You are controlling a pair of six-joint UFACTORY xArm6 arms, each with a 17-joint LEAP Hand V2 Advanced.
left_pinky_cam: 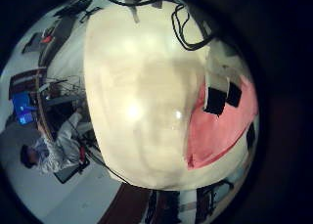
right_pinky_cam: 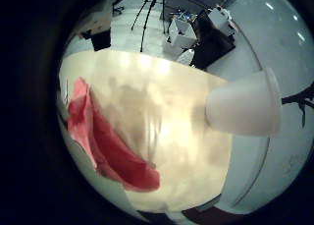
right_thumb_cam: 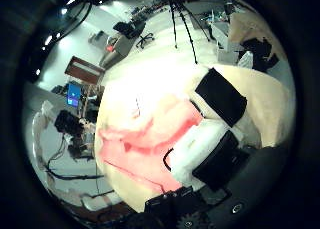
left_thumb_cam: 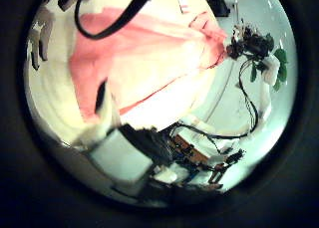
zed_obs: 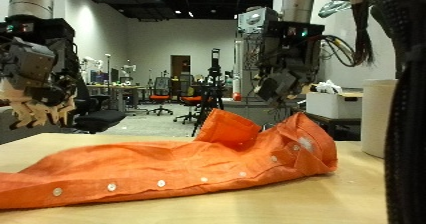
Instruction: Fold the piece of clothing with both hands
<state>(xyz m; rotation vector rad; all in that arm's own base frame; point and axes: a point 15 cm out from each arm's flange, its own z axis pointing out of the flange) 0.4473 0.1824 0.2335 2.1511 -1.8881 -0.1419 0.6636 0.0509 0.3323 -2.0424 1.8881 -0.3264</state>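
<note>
Clothing (zed_obs: pixel 173 164), orange, lies on the pale wooden table (zed_obs: pixel 333 204); both hands hover, fingers relaxed.

wooden table (zed_obs: pixel 333 202), orange garment (zed_obs: pixel 173 164), apparently folded

The outside view sat low at the table edge, close to the orange garment (zed_obs: pixel 173 169), looking across it at both raised hands. All four palm views looked down from well above the table (left_pinky_cam: pixel 137 97), and each shared that same garment, at frame right, upper left, left and centre
</note>
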